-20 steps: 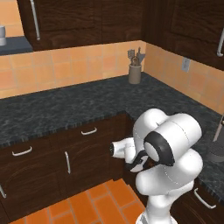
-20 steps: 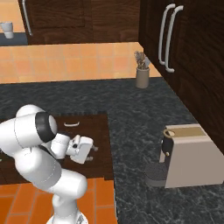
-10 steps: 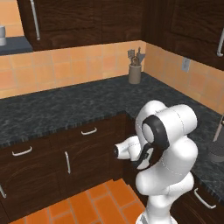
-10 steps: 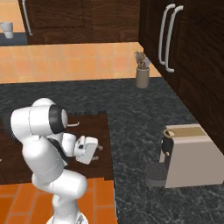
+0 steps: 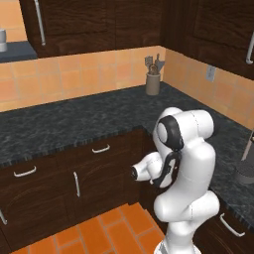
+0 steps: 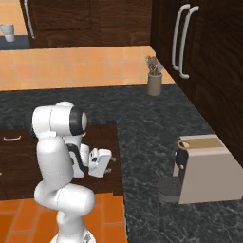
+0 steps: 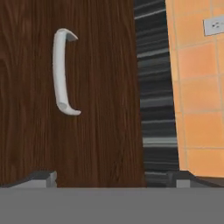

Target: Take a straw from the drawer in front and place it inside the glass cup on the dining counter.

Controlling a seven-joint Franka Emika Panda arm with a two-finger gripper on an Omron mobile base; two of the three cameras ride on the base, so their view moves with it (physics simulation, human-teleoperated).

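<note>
My gripper, jaws spread wide and holding nothing, faces the dark wood drawer; its curved silver handle sits at ten o'clock. No readable lettering anywhere.

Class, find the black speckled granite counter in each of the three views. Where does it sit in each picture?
Left base view: the black speckled granite counter runs across the middle and turns down the right side.
Right base view: it spreads over the middle and lower right.
Hand view: an upright dark strip right of centre.
Shared landmark: the orange tiled wall bordering it.
</note>
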